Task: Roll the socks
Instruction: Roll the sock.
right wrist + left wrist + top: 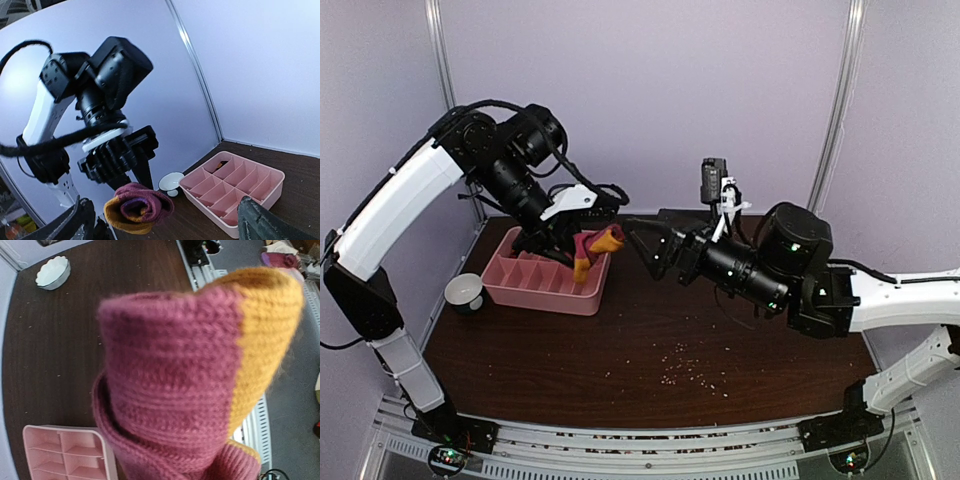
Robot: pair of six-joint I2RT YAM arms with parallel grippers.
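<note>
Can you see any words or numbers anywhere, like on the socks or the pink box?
None can be read.
The socks, the pink tray, the white bowl, the left arm and the right arm show no words or numbers.
The clutter at the top right of the left wrist view is too blurred to tell.

White links (pixel 405 195), black joints (pixel 535 135) — looped cables (pixel 495 102)

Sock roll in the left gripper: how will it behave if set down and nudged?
Likely soft and light: the sock roll is chunky knit, pinched in the left gripper, with an orange end hanging limp in the top view. It may uncoil once released, since nothing visibly locks the roll. Fuzzy yarn probably drags rather than slides.
</note>
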